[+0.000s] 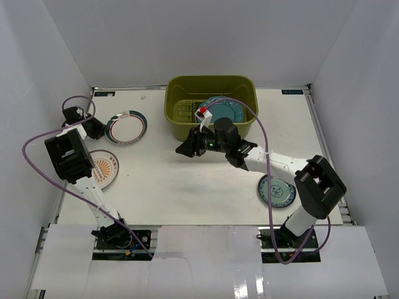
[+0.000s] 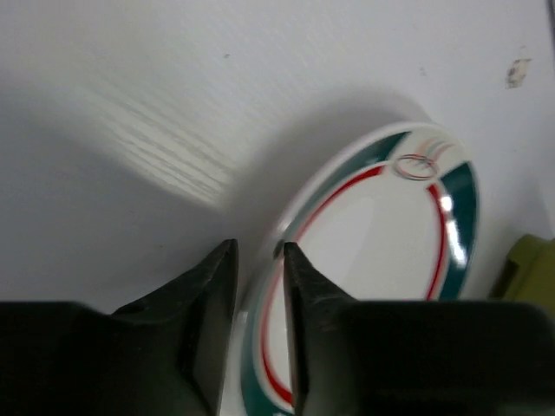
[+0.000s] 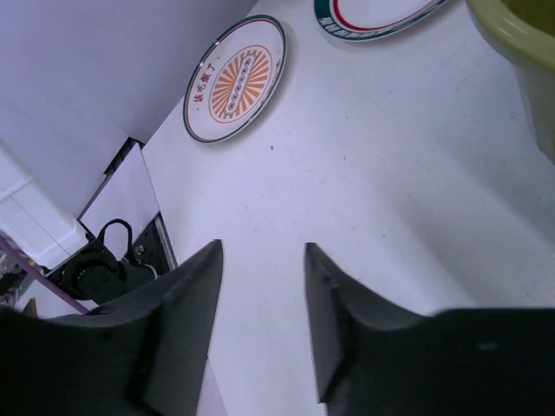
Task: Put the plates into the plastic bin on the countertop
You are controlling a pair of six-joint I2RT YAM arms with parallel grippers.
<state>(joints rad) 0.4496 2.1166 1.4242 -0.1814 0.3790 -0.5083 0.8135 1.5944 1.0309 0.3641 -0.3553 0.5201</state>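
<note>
The white striped-rim plate [image 1: 126,128] lies at the back left of the countertop [image 1: 187,187]. My left gripper [image 1: 100,129] is at its left edge. In the left wrist view the gripper [image 2: 258,251] is closing across the rim of this plate [image 2: 381,234], one finger on each side. My right gripper [image 1: 184,149] is open and empty, hovering in front of the olive-green plastic bin [image 1: 181,93], which holds a teal plate [image 1: 224,112]. An orange-patterned plate [image 1: 103,168] lies near left and a small teal plate [image 1: 277,190] near right.
White walls close in the countertop on three sides. The right wrist view shows the open right gripper [image 3: 262,251], the orange-patterned plate [image 3: 236,78], the striped-rim plate [image 3: 377,16], the bin's corner [image 3: 512,35] and the left arm's base [image 3: 104,269]. Purple cables loop over both arms.
</note>
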